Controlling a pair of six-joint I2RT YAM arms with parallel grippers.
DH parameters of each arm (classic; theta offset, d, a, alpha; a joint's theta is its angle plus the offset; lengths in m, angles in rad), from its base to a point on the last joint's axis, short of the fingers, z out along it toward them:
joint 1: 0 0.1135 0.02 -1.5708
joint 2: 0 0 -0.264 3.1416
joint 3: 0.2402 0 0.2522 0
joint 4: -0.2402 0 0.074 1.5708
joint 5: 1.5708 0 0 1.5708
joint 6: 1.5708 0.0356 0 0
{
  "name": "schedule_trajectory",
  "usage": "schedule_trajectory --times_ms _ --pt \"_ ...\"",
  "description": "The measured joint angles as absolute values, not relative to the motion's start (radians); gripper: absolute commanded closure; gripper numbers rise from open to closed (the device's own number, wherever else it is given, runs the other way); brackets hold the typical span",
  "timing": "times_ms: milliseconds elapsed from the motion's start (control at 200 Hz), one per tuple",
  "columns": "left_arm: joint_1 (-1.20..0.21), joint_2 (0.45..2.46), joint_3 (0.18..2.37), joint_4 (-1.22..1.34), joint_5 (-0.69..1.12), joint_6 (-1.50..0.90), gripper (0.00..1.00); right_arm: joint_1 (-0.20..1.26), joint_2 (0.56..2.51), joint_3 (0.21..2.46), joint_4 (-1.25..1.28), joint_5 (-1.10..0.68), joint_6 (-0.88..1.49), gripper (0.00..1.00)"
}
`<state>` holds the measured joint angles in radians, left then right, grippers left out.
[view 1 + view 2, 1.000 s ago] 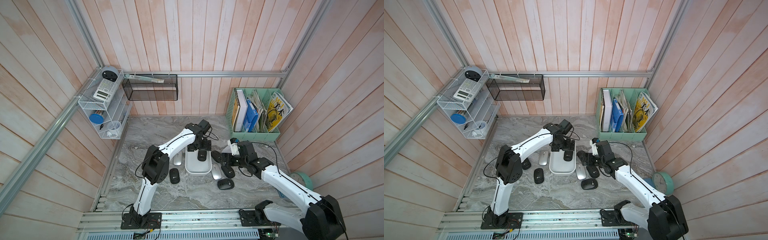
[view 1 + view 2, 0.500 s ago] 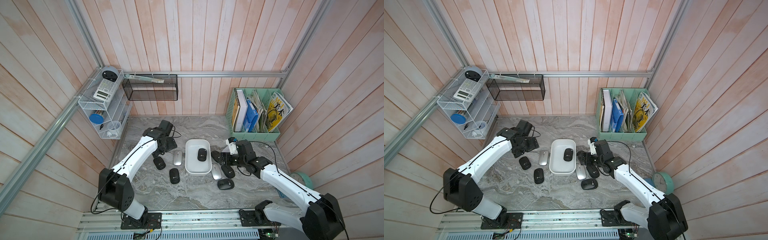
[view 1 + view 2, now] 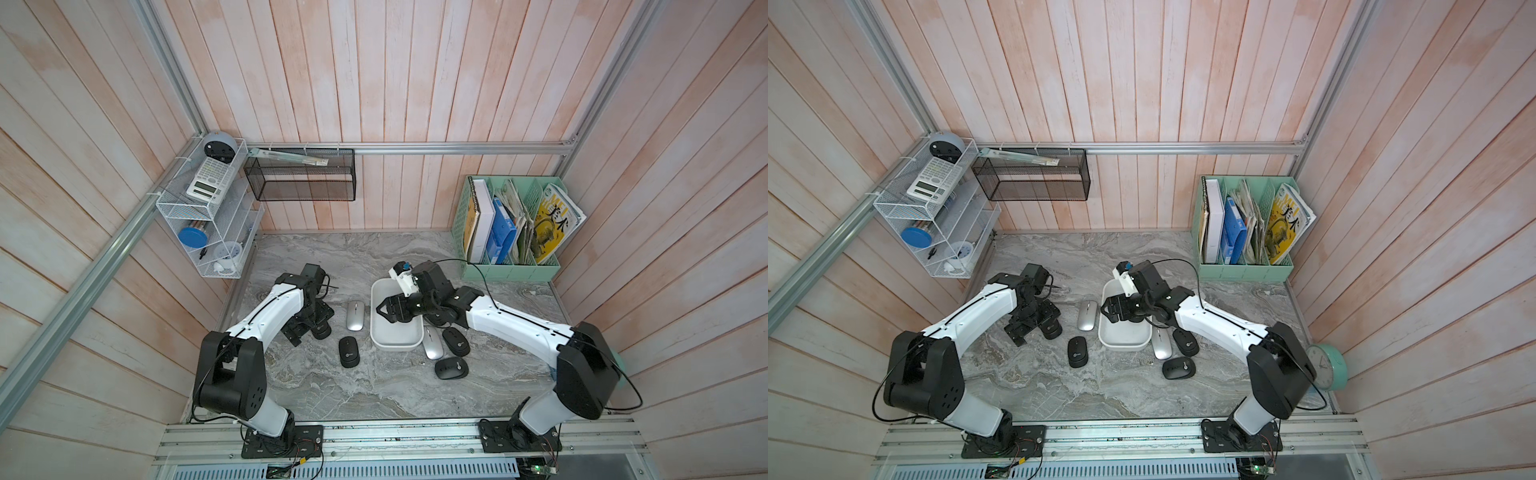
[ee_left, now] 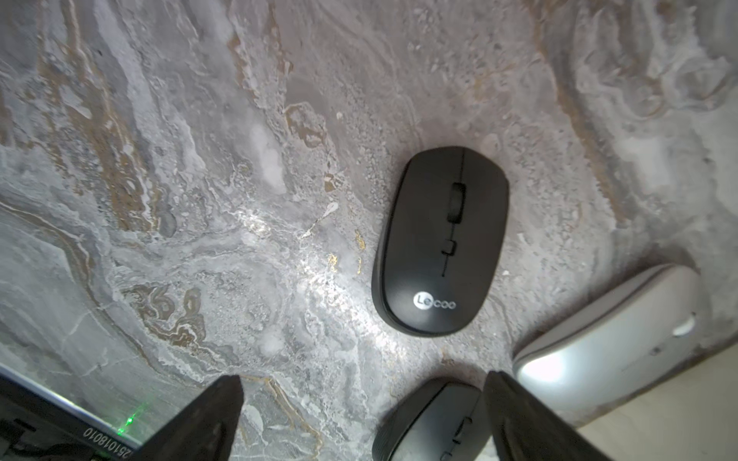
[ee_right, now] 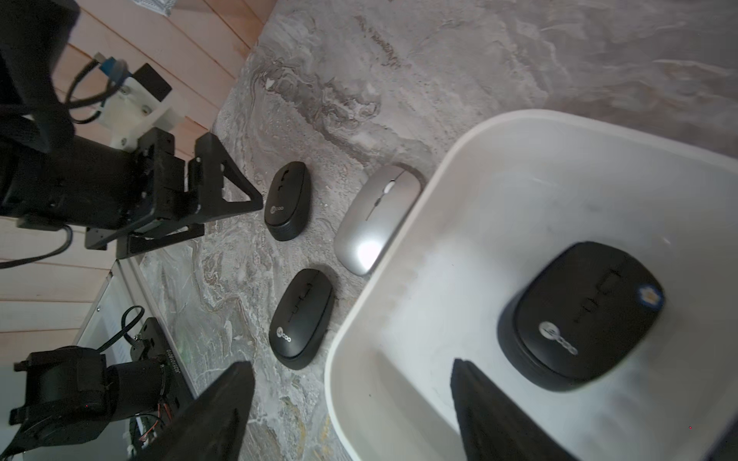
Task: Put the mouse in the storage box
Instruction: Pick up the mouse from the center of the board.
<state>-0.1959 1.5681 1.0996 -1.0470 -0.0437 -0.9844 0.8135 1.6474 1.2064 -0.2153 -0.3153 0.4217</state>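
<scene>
Left pincer (image 4: 359, 385) gapes over a black mouse (image 4: 431, 423) at lower frame for pickup; right pincer (image 5: 351, 365) hangs released above the storage box (image 5: 459, 207).

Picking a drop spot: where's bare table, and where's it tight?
Free: the table front, between mice and rail; the back strip between wall and box. Crowded: both flanks of the box, lined with mice.
</scene>
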Motion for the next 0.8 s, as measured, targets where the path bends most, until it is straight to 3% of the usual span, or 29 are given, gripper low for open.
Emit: schedule_trajectory --times_ms 185,795 --pt "-0.165 1.592 1.091 -0.978 0.016 -0.958 0.0 0.861 1.731 1.253 -0.199 -0.339 0.443 0.16" --pt "-0.144 1.715 1.091 -0.884 0.101 -0.827 0.0 0.861 1.709 1.238 -0.22 -0.315 0.44 0.15"
